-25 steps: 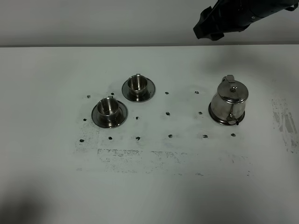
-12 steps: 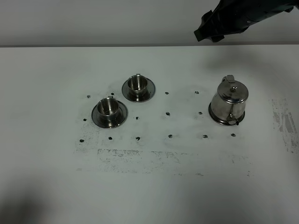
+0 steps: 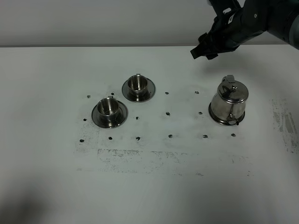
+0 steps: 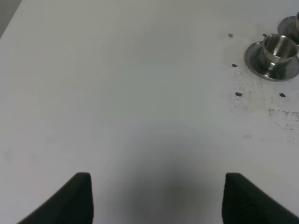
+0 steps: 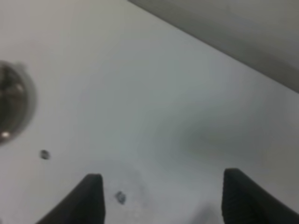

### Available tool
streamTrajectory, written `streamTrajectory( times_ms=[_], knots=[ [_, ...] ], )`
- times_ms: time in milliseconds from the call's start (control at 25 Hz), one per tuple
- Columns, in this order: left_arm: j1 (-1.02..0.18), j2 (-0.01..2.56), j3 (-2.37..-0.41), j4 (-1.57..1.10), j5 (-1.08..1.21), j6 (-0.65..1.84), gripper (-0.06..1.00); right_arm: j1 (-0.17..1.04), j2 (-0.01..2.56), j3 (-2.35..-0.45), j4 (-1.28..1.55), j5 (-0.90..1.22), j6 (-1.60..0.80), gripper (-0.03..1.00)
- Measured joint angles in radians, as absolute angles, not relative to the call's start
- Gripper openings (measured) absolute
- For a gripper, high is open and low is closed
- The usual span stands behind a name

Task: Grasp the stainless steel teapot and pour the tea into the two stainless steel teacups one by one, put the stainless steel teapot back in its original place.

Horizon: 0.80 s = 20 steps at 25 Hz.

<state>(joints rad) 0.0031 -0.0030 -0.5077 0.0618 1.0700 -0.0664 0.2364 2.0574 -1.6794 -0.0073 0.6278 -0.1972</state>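
The stainless steel teapot (image 3: 229, 99) stands upright on its flat saucer (image 3: 216, 116) at the right, spout toward the table's front. Two steel teacups stand on saucers at centre-left: the far cup (image 3: 138, 82) and the near cup (image 3: 108, 107). My right gripper (image 3: 200, 51) hangs open and empty above the table, behind and left of the teapot. In the right wrist view its fingers (image 5: 88, 198) are spread, with a blurred shiny round thing (image 5: 11, 105) at the edge. My left gripper (image 4: 159, 198) is open and empty over bare table, and a cup (image 4: 278, 46) shows far off.
The white table (image 3: 46, 70) carries a grid of small dark marks (image 3: 168, 113) and scuffed patches near its front (image 3: 140, 156). A grey wall (image 3: 93, 18) runs behind the table's far edge. The left arm is out of the exterior view.
My right gripper has come down and forward toward the table, closer to the teapot. The teapot and cups have not moved.
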Motion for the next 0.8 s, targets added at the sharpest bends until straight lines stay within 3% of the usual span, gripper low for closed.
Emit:
streamTrajectory(
  times_ms=[800],
  knots=[
    [0.003, -0.003, -0.508, 0.062, 1.07, -0.066, 0.56, 0.199, 2.154, -1.679, -0.094, 0.672, -0.054, 0.52]
  ],
)
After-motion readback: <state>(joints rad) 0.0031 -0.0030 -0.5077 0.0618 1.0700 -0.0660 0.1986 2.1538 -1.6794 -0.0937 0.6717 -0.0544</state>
